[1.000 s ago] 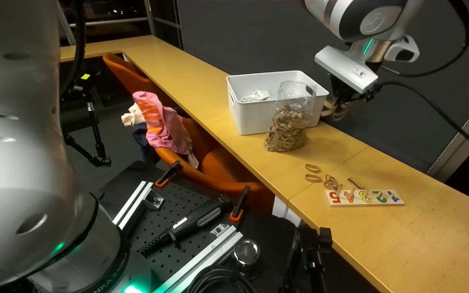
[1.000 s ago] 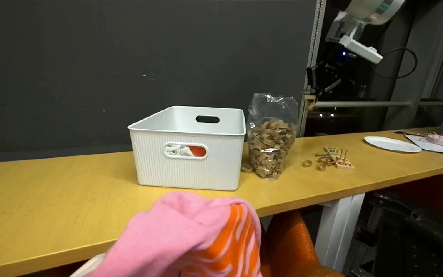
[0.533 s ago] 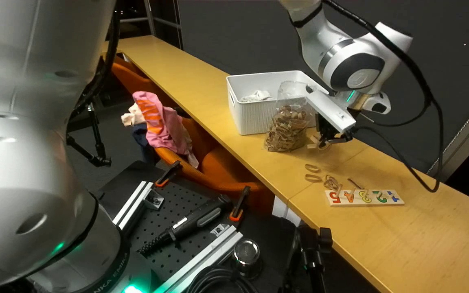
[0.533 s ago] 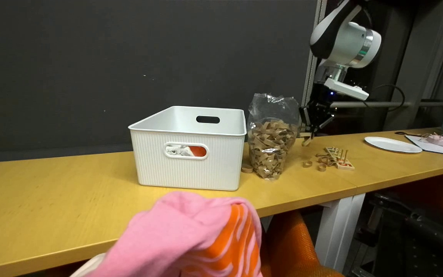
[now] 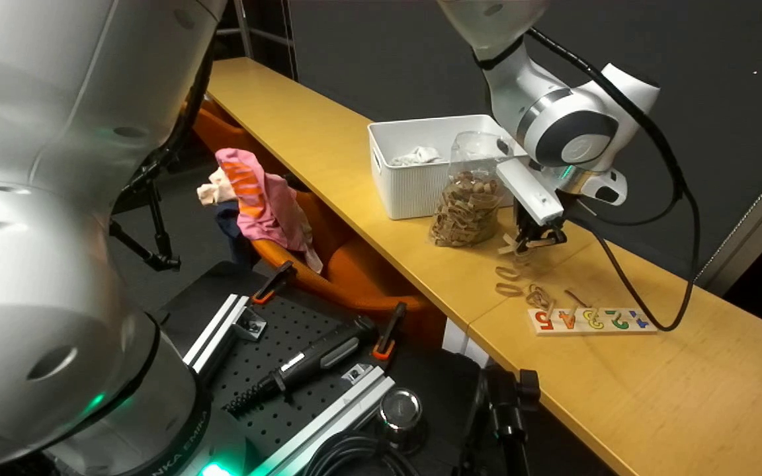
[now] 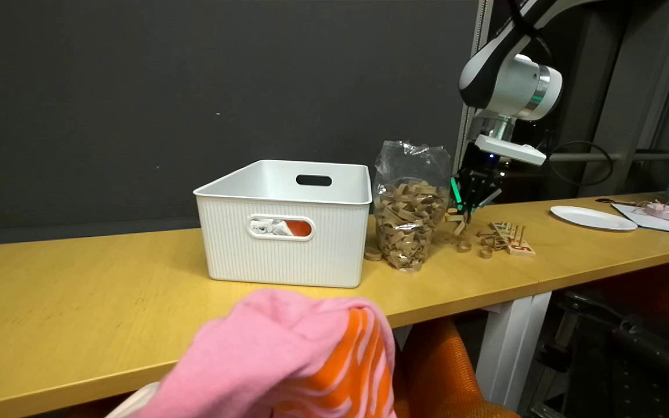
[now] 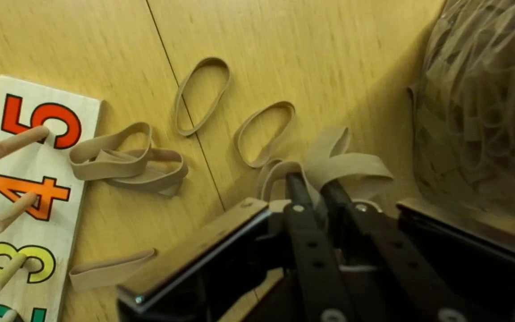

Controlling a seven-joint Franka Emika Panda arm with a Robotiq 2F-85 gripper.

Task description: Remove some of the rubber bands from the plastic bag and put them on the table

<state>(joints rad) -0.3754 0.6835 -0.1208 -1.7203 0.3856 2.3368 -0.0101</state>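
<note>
Rubber bands (image 7: 355, 170) held by the gripper (image 7: 314, 182) could cling instead of dropping at release, likely because one loop seems hooked around a finger (image 7: 299, 188), and a sideways shake might then knock the plastic bag (image 6: 411, 212) standing just beside. Arm (image 6: 509, 84) reaches out, pointing down, low over the table (image 5: 685, 396), jaws nearly together with a few bands caught between; loose bands (image 7: 123, 170) lie nearby, most sit bagged.

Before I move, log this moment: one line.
gripper: low over table, grip unclear; rubber bands: some at fingertips, others on table; plastic bag: standing, bands inside
</note>
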